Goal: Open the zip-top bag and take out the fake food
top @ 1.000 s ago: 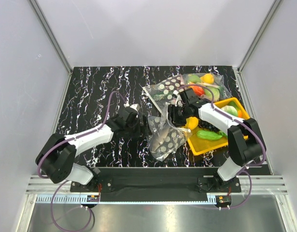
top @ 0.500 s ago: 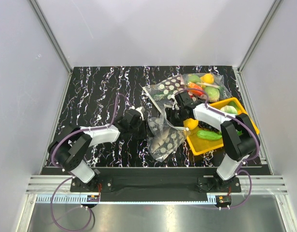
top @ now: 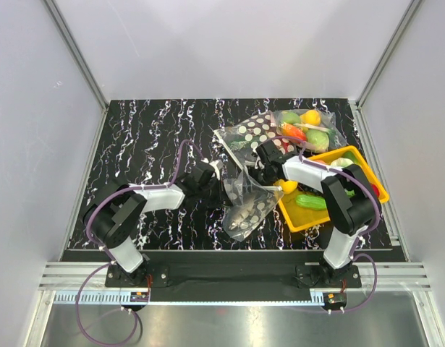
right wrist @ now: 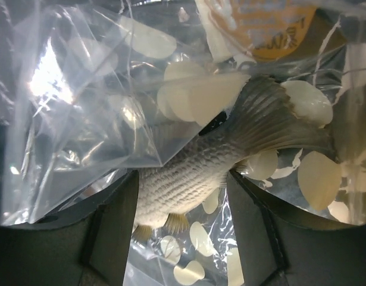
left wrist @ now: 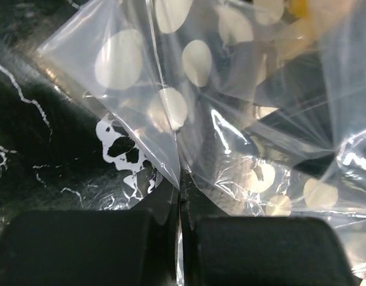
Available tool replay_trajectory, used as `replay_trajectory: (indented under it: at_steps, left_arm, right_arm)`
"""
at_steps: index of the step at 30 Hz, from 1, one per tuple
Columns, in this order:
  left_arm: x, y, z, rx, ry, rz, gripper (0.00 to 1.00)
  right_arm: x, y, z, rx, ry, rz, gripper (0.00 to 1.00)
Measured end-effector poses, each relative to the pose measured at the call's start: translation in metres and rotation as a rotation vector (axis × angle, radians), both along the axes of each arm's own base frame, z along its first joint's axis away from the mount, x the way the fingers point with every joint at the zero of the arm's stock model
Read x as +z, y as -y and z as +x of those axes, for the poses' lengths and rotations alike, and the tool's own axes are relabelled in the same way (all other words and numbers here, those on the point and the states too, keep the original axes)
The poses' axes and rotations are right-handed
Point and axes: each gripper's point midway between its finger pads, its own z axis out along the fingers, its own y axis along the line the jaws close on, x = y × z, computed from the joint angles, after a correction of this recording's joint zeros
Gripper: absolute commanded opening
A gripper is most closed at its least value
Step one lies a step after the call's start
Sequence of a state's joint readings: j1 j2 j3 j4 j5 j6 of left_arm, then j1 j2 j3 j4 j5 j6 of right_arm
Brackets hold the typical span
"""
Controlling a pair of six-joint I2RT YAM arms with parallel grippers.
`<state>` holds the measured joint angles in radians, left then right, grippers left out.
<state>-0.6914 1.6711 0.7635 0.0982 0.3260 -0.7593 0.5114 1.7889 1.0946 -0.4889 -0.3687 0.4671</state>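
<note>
The zip-top bag [top: 248,204], clear with white dots, lies crumpled on the black marbled table between the two arms. My left gripper [top: 221,189] is at its left edge, and in the left wrist view its jaws [left wrist: 180,192] are shut with a fold of the bag's film [left wrist: 242,119] pinched between them. My right gripper [top: 260,176] is at the bag's upper right end. Its fingers [right wrist: 120,220] stand open with the silver-grey fish [right wrist: 197,170] lying between them, seen through the plastic [right wrist: 93,101]. A yellow toy piece [top: 287,186] lies beside the bag.
A yellow tray [top: 370,168] holding a green cucumber [top: 312,202] and other toys stands at the right. Behind the bag lie a dark polka-dot bag [top: 251,130] and a clear bag of fruit [top: 309,126]. Grey walls close in the table.
My left gripper slid right to the bag's edge and shut on the film. My right gripper moved down at the bag and its fingers spread wider.
</note>
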Motion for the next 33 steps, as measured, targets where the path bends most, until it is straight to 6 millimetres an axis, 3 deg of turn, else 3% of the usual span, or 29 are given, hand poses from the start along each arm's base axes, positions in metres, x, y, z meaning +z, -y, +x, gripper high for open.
replay_trajectory:
  at_steps: [4,8,13,23,33]
  left_arm:
    - [0.002,0.001,0.001,-0.006,0.004,-0.005,0.00]
    - [0.003,0.002,0.002,-0.010,0.010,-0.005,0.00]
    - [0.002,0.001,0.001,-0.015,0.015,0.001,0.00]
    - [0.005,-0.016,0.005,0.021,0.044,0.079,0.00]
    - [0.019,-0.036,0.015,0.094,0.102,0.140,0.00]
  right_arm:
    - [-0.007,-0.001,-0.002,0.011,-0.003,-0.024,0.63]
    - [-0.013,0.001,-0.001,0.009,-0.012,-0.045,0.28]
    - [-0.012,0.000,0.001,0.007,-0.018,-0.051,0.00]
    - [0.003,0.002,0.003,0.013,-0.017,-0.088,0.00]
    - [0.075,0.012,0.027,-0.039,0.152,-0.057,0.00]
